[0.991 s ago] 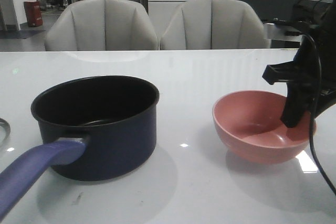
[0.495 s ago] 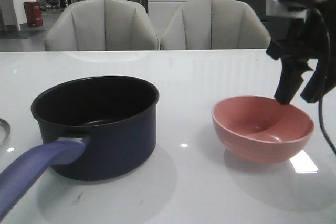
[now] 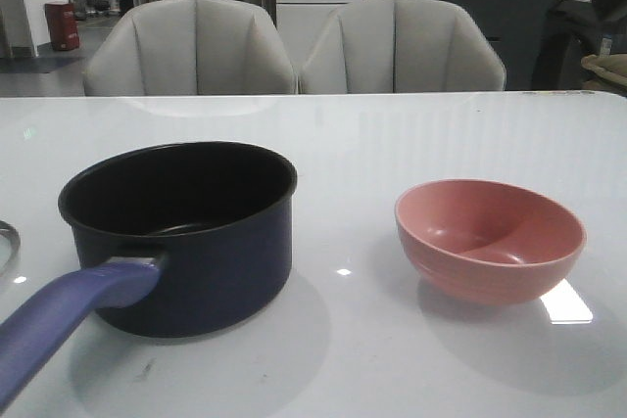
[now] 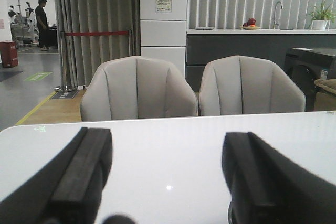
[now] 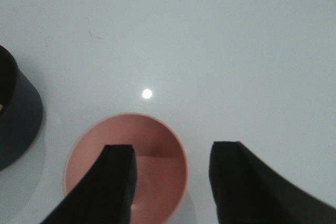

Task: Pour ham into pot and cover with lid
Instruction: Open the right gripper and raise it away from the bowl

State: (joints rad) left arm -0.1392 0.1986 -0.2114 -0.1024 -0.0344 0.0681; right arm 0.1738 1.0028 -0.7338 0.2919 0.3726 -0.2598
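Note:
The pot (image 3: 186, 232), dark navy with a black inside, stands left of centre with its periwinkle handle (image 3: 59, 325) pointing toward me. A thin grey arc at the far left edge is the lid (image 3: 6, 240). The pink bowl (image 3: 490, 237) sits upright to the right, and its inside shows no slices. The ham is hidden. Only a bit of my right gripper appears in the front view, at the upper right edge. My right gripper (image 5: 173, 182) hangs open above the pink bowl (image 5: 152, 150), one finger over it and the other over bare table. My left gripper (image 4: 167, 174) is open over the white tabletop with nothing between its fingers.
Two grey chairs (image 3: 294, 46) stand behind the table's far edge. In the right wrist view the pot's wall (image 5: 18, 124) shows beside the bowl. Bare white tabletop (image 3: 372, 134) lies between and behind pot and bowl.
My right gripper has let go of the pink bowl, risen and nearly left the front view. The bowl has gone from tilted to upright on the table.

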